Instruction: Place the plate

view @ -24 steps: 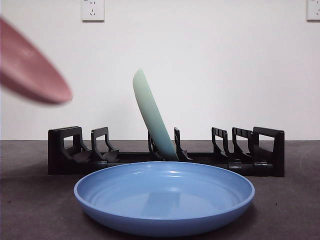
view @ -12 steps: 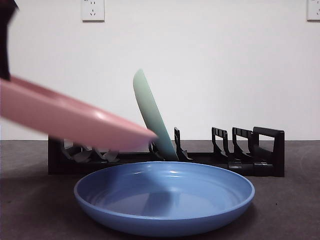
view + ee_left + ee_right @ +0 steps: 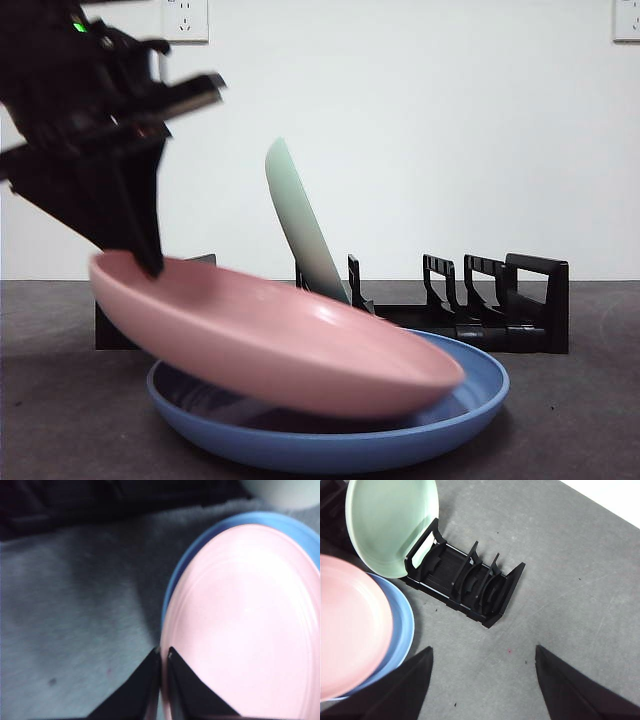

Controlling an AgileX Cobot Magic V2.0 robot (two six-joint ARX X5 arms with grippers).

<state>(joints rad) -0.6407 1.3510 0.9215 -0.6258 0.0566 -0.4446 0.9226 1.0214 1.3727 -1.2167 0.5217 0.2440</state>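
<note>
White wall stands behind the dark grey table (image 3: 580,575), with a power socket (image 3: 185,19) high up on it. My left gripper (image 3: 164,655) has its two black jaws squeezed tight on the rim of the round pink plate (image 3: 270,345) — I am carrying it by its edge. The pink plate hangs tilted over the round blue plate (image 3: 470,395) that lies flat on the table, with its far edge dipping low inside the blue one. I cannot tell if the two plates touch yet.

Behind them sits the black plastic plate rack (image 3: 480,310), and a pale green plate (image 3: 300,225) leans upright in one of its slots. The slots beside it are free.

My right gripper (image 3: 482,680) waits high above the table with its jaws spread wide, holding nothing.

I think I am in the putting-down step. Next I should lower the held edge gently until the pink plate lies flat — then let go.
</note>
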